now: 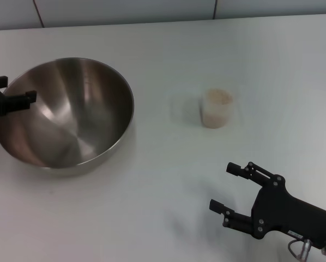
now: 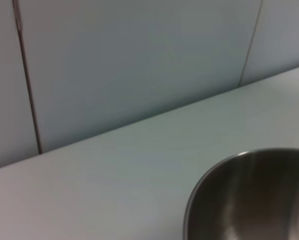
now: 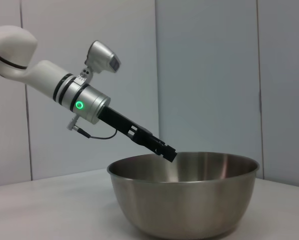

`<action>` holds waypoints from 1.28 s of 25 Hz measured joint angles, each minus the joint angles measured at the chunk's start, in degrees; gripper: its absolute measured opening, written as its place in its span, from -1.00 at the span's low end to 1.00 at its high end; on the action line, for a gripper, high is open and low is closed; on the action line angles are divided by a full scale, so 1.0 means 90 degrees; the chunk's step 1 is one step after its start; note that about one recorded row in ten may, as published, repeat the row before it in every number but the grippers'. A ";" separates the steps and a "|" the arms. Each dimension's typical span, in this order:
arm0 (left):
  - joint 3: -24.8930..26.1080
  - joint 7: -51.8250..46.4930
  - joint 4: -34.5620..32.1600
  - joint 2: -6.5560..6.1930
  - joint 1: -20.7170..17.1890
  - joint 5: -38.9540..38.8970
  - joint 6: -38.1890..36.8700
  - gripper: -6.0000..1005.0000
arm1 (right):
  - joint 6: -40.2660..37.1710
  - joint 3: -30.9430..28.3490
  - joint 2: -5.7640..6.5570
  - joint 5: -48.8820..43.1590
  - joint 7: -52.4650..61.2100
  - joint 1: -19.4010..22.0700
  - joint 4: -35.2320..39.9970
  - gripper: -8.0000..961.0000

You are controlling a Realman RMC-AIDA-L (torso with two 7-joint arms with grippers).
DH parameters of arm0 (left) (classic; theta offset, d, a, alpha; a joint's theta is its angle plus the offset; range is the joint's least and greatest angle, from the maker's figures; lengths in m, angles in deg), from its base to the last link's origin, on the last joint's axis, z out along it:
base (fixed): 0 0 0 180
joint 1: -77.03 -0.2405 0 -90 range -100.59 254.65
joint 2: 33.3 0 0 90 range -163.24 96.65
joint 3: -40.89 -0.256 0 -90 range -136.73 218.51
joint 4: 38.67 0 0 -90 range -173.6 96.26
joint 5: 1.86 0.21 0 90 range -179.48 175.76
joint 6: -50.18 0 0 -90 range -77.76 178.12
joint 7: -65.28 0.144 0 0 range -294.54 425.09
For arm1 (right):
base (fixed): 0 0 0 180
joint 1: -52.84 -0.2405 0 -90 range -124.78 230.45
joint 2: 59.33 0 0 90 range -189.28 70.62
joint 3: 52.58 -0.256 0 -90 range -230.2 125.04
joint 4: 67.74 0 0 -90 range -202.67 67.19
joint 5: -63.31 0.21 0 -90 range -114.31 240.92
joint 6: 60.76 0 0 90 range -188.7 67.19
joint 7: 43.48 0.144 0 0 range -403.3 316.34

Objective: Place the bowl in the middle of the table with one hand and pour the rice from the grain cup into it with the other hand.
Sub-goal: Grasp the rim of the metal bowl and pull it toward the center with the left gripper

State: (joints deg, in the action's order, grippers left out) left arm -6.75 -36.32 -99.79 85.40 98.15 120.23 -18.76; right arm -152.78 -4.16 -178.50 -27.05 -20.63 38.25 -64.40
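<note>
At the far left of the head view, the left pincer (image 1: 7,94) sits at the left rim of the bowl (image 1: 70,114), its two black fingers apart with the thin rim between them (whether they press on the metal cannot be told). The bowl stands upright on the left part of the white worktop (image 1: 168,180). The right wrist view shows the same pincer (image 3: 164,150) reaching down over the rim on its white arm (image 3: 44,80). Well to the right of the bowl, near the middle, the cup (image 1: 217,108) stands upright and apart from everything, with rice (image 1: 218,96) up to its brim. At the lower right, the right pincer (image 1: 225,188) hovers over the worktop, fingers spread wide, holding nothing.
</note>
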 joint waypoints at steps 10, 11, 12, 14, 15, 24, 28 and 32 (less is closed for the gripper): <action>-0.0247 -0.0642 -0.0004 0.0002 0.0166 0.0644 0.0274 0.60 | 0.0024 -0.0003 0.0000 0.0000 0.0000 0.0000 0.0009 0.67; -0.0247 -0.0642 -0.0004 0.0002 0.0166 0.0644 0.0274 0.60 | 0.0030 -0.0003 0.0000 0.0000 0.0000 0.0000 0.0009 0.67; -0.0274 -0.0669 -0.0004 -0.0001 0.0170 0.0645 0.0276 0.60 | 0.0034 -0.0002 -0.0001 0.0000 0.0000 0.0001 0.0010 0.67; -0.0300 -0.0693 0.0003 -0.0005 0.0174 0.0647 0.0278 0.60 | 0.0040 -0.0001 0.0000 0.0001 0.0000 0.0009 0.0010 0.67; -0.0300 -0.0693 0.0003 -0.0005 0.0174 0.0647 0.0278 0.59 | 0.0041 -0.0001 0.0000 0.0000 0.0000 0.0014 0.0010 0.67; -0.0333 -0.0701 -0.0018 -0.0024 0.0245 0.0718 0.0155 0.18 | 0.0047 -0.0002 0.0000 0.0001 0.0000 0.0029 0.0010 0.67; -0.0332 -0.0754 -0.0005 -0.0024 0.0309 0.0729 0.0098 -0.13 | 0.0046 0.0002 -0.0001 0.0001 0.0000 0.0037 0.0010 0.67; -0.0332 -0.0839 -0.0004 -0.0029 0.0350 0.0737 -0.0017 -0.44 | 0.0047 0.0001 -0.0001 0.0000 0.0000 0.0039 0.0010 0.67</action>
State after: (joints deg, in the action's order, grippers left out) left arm -9.74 -43.87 -99.82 85.14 101.30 126.86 -18.91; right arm -152.36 -4.15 -178.51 -27.04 -20.63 38.60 -64.31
